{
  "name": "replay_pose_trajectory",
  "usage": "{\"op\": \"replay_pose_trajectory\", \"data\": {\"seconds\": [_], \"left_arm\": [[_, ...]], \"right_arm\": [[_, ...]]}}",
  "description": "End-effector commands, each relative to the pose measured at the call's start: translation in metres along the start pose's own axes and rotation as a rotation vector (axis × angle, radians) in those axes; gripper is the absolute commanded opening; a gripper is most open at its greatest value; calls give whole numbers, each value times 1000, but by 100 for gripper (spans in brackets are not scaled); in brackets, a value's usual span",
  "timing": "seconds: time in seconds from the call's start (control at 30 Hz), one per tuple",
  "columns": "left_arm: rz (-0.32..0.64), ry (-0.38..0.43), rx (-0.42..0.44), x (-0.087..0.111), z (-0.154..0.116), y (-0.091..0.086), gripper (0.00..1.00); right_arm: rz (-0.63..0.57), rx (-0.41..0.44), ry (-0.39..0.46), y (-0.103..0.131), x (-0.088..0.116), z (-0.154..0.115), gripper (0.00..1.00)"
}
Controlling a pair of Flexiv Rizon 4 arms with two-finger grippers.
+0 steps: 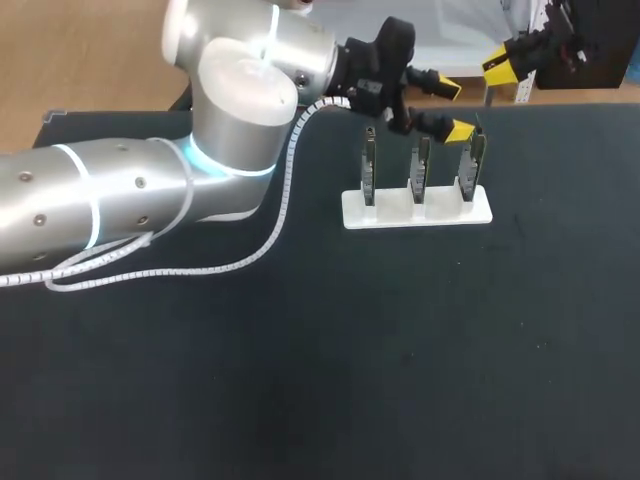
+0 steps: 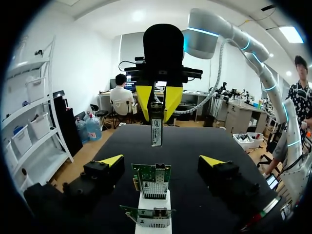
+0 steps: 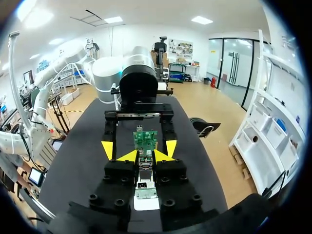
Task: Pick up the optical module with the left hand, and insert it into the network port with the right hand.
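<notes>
The optical module (image 2: 156,127) hangs upright just beyond the right end of the white stand (image 1: 417,210). It is clamped between the right gripper (image 2: 157,103) tips, probably ready for lowering into a port. The left gripper (image 2: 162,163), fingers apart, straddles the network card (image 2: 152,179) at that end of the stand without touching it. The module carries a small label; its print is too small to read.

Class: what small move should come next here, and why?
Probably shut the left gripper on the network card between its open fingers, bracing it: the right gripper already grips the optical module just beyond, not yet inserted.
</notes>
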State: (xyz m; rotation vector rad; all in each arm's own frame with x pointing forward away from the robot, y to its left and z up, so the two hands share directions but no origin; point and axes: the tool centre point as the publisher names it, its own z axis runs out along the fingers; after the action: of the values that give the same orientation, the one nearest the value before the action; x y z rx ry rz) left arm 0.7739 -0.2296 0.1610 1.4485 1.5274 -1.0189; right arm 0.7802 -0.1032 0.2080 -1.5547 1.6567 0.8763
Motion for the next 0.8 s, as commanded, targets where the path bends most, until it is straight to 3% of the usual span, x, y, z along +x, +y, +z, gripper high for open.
{"op": "replay_pose_trajectory", "data": {"seconds": [0.03,0.23,0.8], "left_arm": [[8,19,12,-4,3,5,100],[33,65,13,-6,3,5,100],[-8,72,31,3,3,2,100]], "right_arm": [[1,5,-3,2,1,0,0],[6,9,-5,1,3,0,0],[0,-1,-9,2,2,3,0]]}}
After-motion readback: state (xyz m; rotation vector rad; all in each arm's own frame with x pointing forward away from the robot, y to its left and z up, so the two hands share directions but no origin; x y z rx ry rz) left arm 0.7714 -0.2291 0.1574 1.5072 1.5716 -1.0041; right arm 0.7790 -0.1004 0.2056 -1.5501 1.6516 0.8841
